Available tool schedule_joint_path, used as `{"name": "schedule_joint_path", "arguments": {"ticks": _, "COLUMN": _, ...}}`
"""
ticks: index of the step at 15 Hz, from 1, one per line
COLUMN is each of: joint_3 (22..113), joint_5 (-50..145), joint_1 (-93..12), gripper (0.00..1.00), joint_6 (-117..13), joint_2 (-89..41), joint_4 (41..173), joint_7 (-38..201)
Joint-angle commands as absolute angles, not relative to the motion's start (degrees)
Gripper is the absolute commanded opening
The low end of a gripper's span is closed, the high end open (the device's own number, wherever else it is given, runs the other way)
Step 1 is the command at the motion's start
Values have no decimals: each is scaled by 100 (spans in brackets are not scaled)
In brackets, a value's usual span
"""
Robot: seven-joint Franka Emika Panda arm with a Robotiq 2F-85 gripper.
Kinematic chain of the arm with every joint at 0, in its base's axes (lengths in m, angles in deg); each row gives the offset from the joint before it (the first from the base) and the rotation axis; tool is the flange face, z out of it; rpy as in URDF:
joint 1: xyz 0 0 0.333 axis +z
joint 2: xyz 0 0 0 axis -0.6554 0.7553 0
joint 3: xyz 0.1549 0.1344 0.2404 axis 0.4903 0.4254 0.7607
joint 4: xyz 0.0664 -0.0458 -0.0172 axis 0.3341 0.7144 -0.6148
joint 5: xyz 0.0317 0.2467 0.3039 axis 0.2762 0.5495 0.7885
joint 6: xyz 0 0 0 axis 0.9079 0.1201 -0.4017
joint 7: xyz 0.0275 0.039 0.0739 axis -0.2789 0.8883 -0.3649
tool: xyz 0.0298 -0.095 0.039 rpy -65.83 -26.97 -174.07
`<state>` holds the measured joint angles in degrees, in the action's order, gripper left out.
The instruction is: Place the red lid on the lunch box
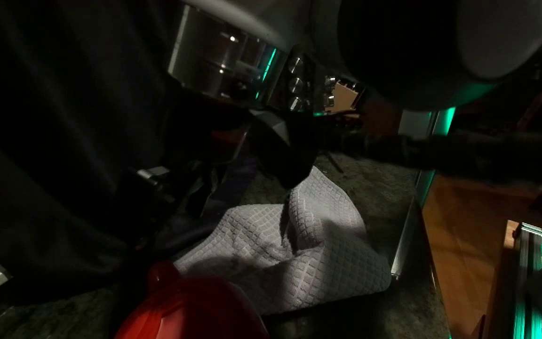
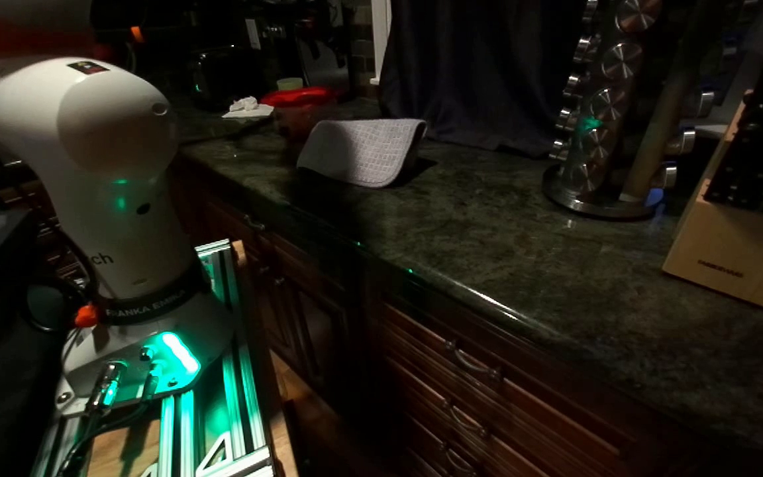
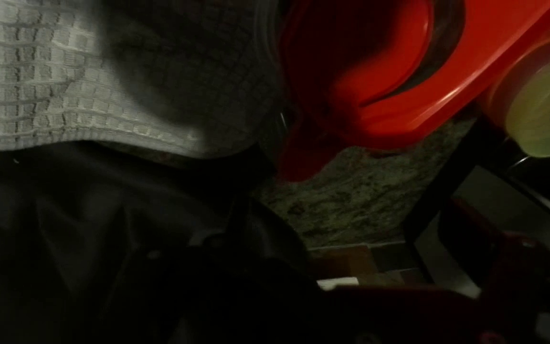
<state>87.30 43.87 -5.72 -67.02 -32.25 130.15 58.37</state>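
Our claw (image 1: pixel 174 205) is too dark for us to tell spread from pressed together, but we see the lid (image 2: pixel 302 97) atop the box (image 2: pixel 293 124), whose rim (image 3: pixel 266 36) shows past the lid's edge, so we judge placing mostly done, with aligning and pressing perhaps left.

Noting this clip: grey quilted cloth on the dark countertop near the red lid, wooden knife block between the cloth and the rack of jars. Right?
Not quite: the wooden knife block is not in between. An exterior view shows the rack of jars standing between it and the grey quilted cloth. The cloth is on the dark countertop near the red lid, as you say.
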Motion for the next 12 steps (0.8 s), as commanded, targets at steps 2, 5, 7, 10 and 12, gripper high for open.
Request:
{"name": "schedule_joint_path", "arguments": {"ticks": 2, "joint_3": 9222, "joint_5": 5423, "joint_1": -1079, "gripper": 100, "joint_6": -6713, "joint_2": -3950, "joint_4": 13623, "joint_7": 7817}}
{"name": "schedule_joint_path", "arguments": {"ticks": 5, "joint_3": 9315, "joint_5": 5910, "joint_1": -1341, "gripper": 100, "joint_6": -6724, "joint_2": -4282, "joint_4": 13911, "joint_7": 9111}}
{"name": "schedule_joint_path", "arguments": {"ticks": 7, "joint_3": 9354, "joint_5": 6395, "joint_1": -1363, "gripper": 100, "joint_6": -6564, "joint_2": -4469, "joint_4": 13986, "joint_7": 9973}}
{"name": "schedule_joint_path", "arguments": {"ticks": 10, "joint_3": 9141, "joint_5": 7264, "joint_1": -1413, "gripper": 100, "joint_6": -5994, "joint_2": -5044, "joint_4": 14215, "joint_7": 11291}}
{"name": "schedule_joint_path", "arguments": {"ticks": 12, "joint_3": 8901, "joint_5": 7696, "joint_1": -1420, "gripper": 100, "joint_6": -5268, "joint_2": -5482, "joint_4": 14302, "joint_7": 11721}}
